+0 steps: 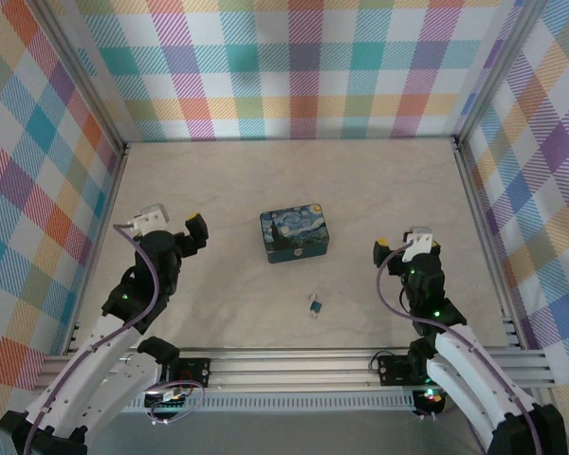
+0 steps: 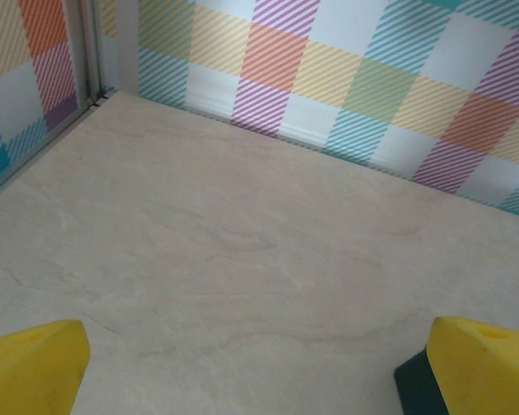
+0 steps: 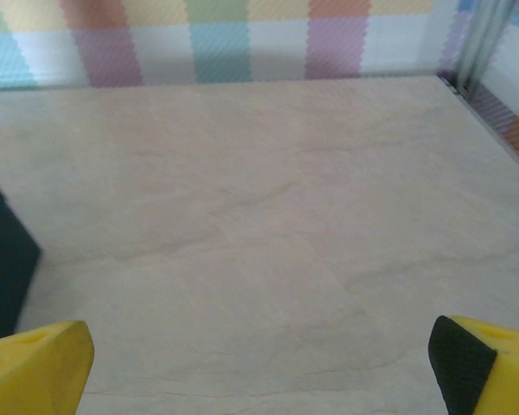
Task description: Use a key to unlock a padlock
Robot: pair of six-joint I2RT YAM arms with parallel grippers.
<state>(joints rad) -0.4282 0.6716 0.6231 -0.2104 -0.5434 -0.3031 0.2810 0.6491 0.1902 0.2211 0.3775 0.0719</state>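
**Tiny padlock loose on the counter, both hands empty**

The counter (image 1: pixel 218 180) is broad, with the tin (image 1: pixel 295 235) near its middle. My left hand (image 1: pixel 175 226) and right hand (image 1: pixel 403 244) hang either side of it, jaws spread wide, holding nothing. The padlock (image 1: pixel 315 305) lies in front of the tin, between the arms. I judge it light, hard and slick, likely to skid when nudged. I'd pinch the blue body across its flat faces, leaving the shackle free. Whether a key lies with it, I can't tell.
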